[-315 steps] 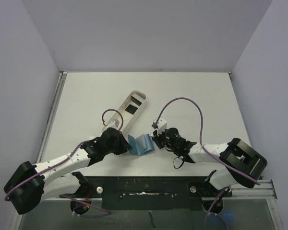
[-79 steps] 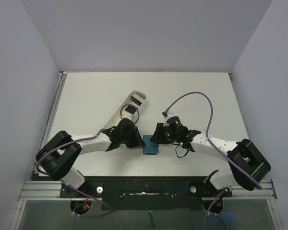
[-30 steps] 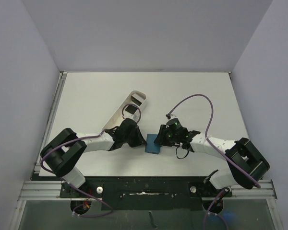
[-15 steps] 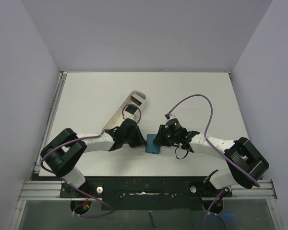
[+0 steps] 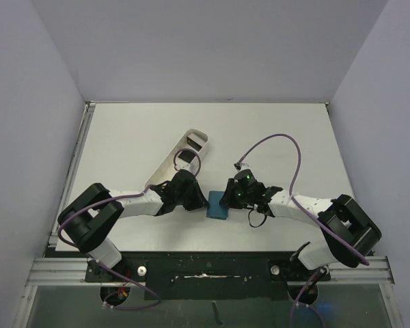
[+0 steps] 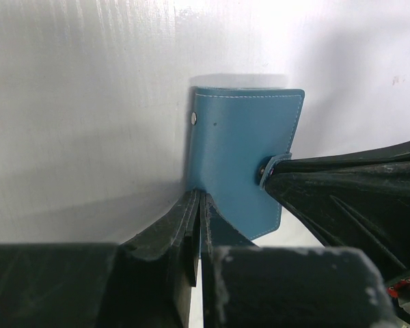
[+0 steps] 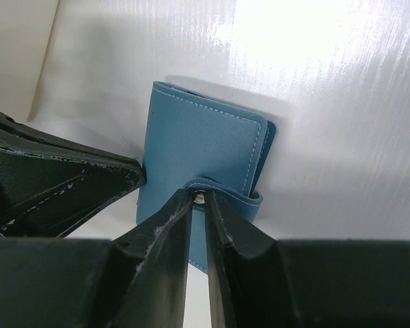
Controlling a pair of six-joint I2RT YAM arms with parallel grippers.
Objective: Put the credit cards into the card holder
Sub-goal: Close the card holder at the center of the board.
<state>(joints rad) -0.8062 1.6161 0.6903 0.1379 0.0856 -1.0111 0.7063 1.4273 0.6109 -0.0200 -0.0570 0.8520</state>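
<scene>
Contact at both ends: right hand point(image 7: 199, 202) pinched shut on the snap tab point(image 7: 227, 188), left hand point(image 6: 197, 203) pressed against the opposite edge of the closed card holder point(image 6: 242, 150) on the table point(image 5: 273, 130), seemingly bracing it to snap shut, credit cards point(image 5: 185, 156) off in the white tray point(image 5: 165, 172).

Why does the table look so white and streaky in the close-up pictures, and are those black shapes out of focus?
Right wrist view: glare washes out the table beyond the card holder, and the right tool is blurred. Left wrist view: milder streaky sheen, a faint shadow at the card holder's far edge, left tool blurred too. Top view: even light, no glare.
</scene>
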